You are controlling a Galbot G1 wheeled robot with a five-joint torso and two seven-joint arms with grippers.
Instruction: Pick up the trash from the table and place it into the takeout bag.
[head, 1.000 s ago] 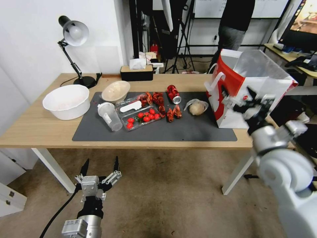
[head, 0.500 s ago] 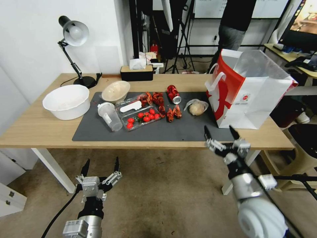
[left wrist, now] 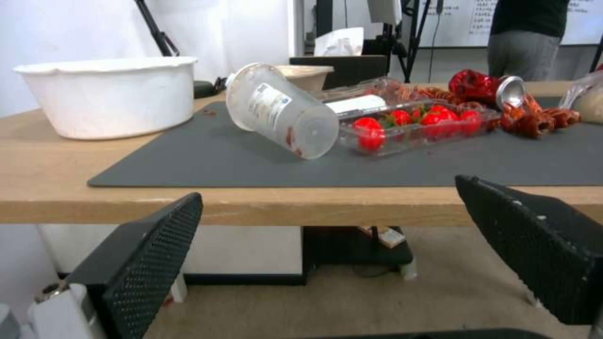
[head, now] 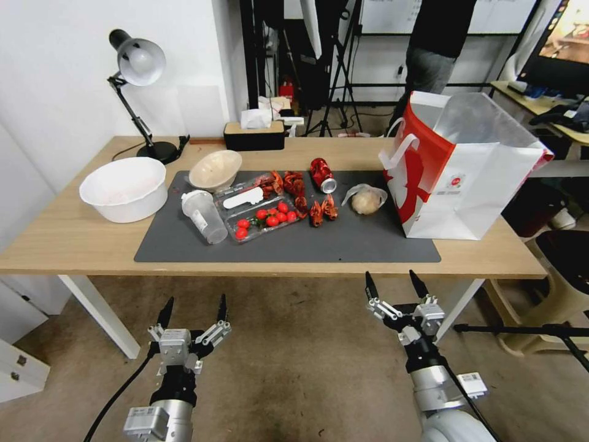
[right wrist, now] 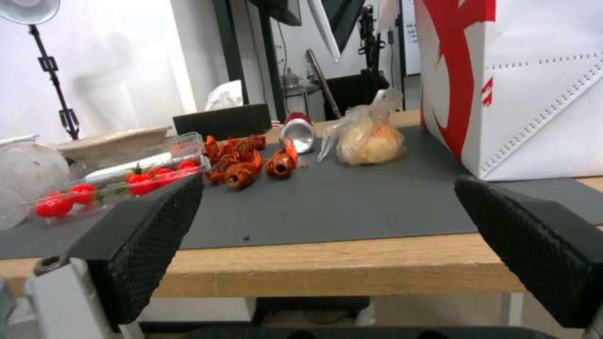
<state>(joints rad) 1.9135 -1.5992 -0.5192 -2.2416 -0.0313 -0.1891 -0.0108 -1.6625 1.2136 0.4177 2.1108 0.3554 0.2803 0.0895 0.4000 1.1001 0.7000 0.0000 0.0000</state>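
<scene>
Trash sits on my long light-wood bench [head: 73,242] w/ dark grey mat [head: 343,242]: clear plastic cup [head: 204,216] on its side, smooth; beige bowl [head: 215,170] tilted behind it; crumpled red drink can [head: 321,174] lying down; clear plastic bag w/ beige lump [head: 366,199], knotted, just beside the big white paper takeout bag w/ red sides [head: 466,184], upright at bench's right end. Left end effector [head: 192,312] & right end effector [head: 397,285] both spread wide, empty, low in front of bench edge, well apart from all items.

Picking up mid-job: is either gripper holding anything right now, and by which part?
Nothing is held. The left gripper and right gripper both hang open and empty in front of the table's front edge.
</scene>
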